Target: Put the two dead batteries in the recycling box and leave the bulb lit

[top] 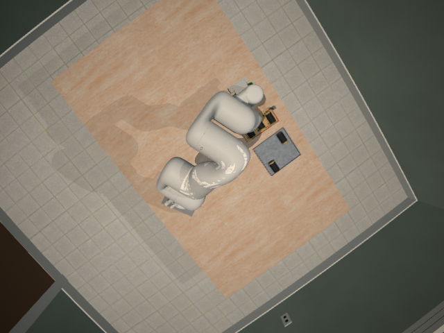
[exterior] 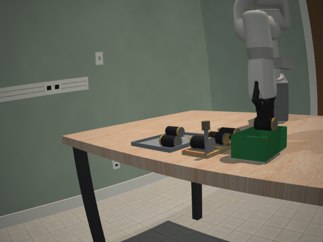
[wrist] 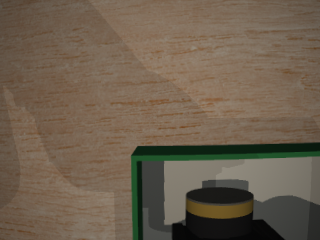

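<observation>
Black tool (exterior: 265,122) grips one battery (exterior: 268,123) (wrist: 219,210).

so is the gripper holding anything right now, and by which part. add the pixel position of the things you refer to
Yes, a black battery (exterior: 263,127) (wrist: 219,224), lying sideways; the gripper (exterior: 265,120) has it around its black middle, leaving the yellow-banded end sticking out.

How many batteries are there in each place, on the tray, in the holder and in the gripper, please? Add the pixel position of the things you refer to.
On the gray tray (top: 277,152) (exterior: 150,147): 2
In the holder (top: 247,140) (exterior: 191,153): 3
In the gripper (exterior: 265,122) (wrist: 220,235), over the green box (exterior: 249,148) (wrist: 136,200): 1
Total in sight: 6
</observation>
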`<state>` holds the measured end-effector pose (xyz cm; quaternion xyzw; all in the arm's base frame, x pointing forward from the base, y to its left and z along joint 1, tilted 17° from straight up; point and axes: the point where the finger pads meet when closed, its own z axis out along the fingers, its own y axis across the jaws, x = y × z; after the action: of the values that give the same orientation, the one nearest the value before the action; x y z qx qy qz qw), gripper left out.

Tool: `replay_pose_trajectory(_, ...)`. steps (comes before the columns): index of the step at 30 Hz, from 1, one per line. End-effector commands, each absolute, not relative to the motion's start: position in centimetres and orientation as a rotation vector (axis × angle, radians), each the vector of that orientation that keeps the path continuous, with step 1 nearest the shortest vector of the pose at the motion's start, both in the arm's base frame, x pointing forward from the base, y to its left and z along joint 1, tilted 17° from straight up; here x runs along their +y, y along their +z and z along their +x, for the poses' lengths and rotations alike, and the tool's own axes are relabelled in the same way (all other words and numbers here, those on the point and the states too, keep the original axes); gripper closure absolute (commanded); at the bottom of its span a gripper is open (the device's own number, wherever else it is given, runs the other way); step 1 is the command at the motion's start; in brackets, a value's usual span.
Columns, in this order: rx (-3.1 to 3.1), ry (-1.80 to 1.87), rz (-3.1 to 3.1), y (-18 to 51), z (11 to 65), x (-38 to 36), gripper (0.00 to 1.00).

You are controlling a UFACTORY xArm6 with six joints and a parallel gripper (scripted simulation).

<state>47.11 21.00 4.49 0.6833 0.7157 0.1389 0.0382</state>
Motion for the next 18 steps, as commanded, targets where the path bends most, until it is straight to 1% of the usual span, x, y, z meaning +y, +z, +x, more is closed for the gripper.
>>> replay_pose_trajectory(1, 2.195, 0.43, 2.095, 2.6, 47.7, 21.4, 0.72)
replay_pose_trajectory(8, 2.195, 0.43, 2.095, 0.1, 48.4, 21.7, 0.72)
replay_pose_trajectory(18, 2.195, 0.43, 2.095, -0.2, 48.5, 21.8, 0.72)
